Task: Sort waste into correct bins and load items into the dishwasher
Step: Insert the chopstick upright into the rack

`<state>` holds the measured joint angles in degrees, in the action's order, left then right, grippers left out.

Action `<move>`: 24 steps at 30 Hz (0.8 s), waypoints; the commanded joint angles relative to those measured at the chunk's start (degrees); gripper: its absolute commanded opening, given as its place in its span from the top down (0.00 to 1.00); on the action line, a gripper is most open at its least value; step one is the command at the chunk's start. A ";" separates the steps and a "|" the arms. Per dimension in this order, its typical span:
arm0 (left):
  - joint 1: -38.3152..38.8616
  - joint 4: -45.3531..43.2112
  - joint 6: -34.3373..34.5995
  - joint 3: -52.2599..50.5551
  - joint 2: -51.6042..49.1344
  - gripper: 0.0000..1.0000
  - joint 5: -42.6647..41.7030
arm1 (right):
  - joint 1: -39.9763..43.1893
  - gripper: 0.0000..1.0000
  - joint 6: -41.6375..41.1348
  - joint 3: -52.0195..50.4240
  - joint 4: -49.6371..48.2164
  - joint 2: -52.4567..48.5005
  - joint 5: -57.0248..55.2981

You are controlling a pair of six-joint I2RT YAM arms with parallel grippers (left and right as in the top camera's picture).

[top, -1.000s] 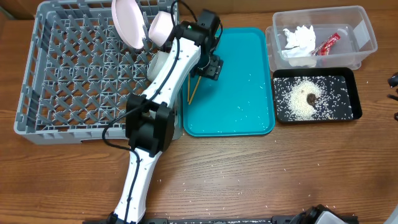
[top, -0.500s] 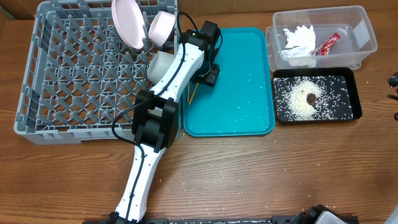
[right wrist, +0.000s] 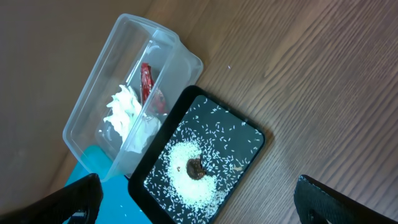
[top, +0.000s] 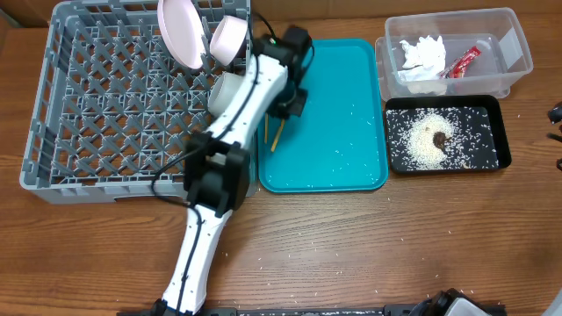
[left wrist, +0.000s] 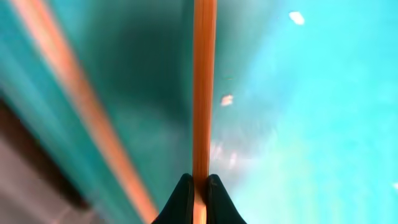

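Observation:
My left gripper [top: 290,105] is low over the left side of the teal tray [top: 342,140], shut on one of the thin wooden chopsticks [top: 273,136]. In the left wrist view that chopstick [left wrist: 203,93] runs straight up from between the closed jaws, and a second chopstick [left wrist: 81,106] lies blurred to its left. The grey dishwasher rack [top: 97,123] holds a pale pink plate [top: 180,31], a smaller dish [top: 228,37] and a cup [top: 224,90]. My right gripper [right wrist: 199,190] hangs open and empty to the right of the black tray [right wrist: 245,134].
The clear tub [top: 509,48] at the back right holds a crumpled napkin [top: 421,54] and a red wrapper [top: 463,61]. In front of it the black tray [top: 502,132] holds rice [top: 426,145] and a brown scrap [top: 439,137]. Loose rice grains dot the teal tray and the wooden table.
My left gripper has closed from open onto one chopstick. The chopstick ends have shifted slightly on the teal tray. The right gripper is unchanged.

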<state>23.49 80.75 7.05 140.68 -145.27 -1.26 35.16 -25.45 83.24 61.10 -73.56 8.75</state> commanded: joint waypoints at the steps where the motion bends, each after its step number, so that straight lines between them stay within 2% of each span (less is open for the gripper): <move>1: -4.55 2.32 -0.83 5.53 15.28 0.96 1.97 | 0.07 0.00 -0.22 1.36 -0.31 0.15 0.31; 3: -10.75 6.73 -0.61 5.53 22.01 0.96 5.75 | 0.07 0.00 -0.20 1.36 -0.31 0.15 0.31; 5: -16.26 11.61 -0.63 5.29 22.38 0.96 7.61 | 0.07 0.00 -0.22 1.36 -0.31 0.15 0.31; 8: -20.94 13.44 -0.61 1.92 21.18 0.96 7.63 | 0.07 0.00 -0.20 1.36 -0.31 0.13 0.31; 11: -23.43 9.68 -0.68 -5.57 19.96 0.96 7.58 | 0.07 0.00 -0.20 1.36 -0.31 0.13 0.31; 17: -23.04 1.29 -2.34 -17.59 19.93 0.95 7.37 | 0.07 0.00 -0.20 1.36 -0.31 0.15 0.31; 18: -23.04 0.59 -2.34 -18.73 19.93 0.88 7.39 | 0.07 0.00 -0.20 1.36 -0.31 0.13 0.31; 19: -23.04 0.22 -2.34 -19.50 19.93 0.68 7.39 | 0.07 0.00 -0.20 1.36 -0.31 0.15 0.31; 21: -23.04 0.20 -2.34 -19.56 19.93 0.52 7.39 | 0.07 0.00 -0.20 1.36 -0.31 0.15 0.31; 24: -23.04 0.39 -2.32 -18.03 19.96 0.47 6.56 | 0.07 0.00 -0.22 1.36 -0.31 0.15 0.31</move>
<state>0.01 81.10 5.43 121.40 -125.93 5.85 35.16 -25.50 83.24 61.10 -73.56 8.80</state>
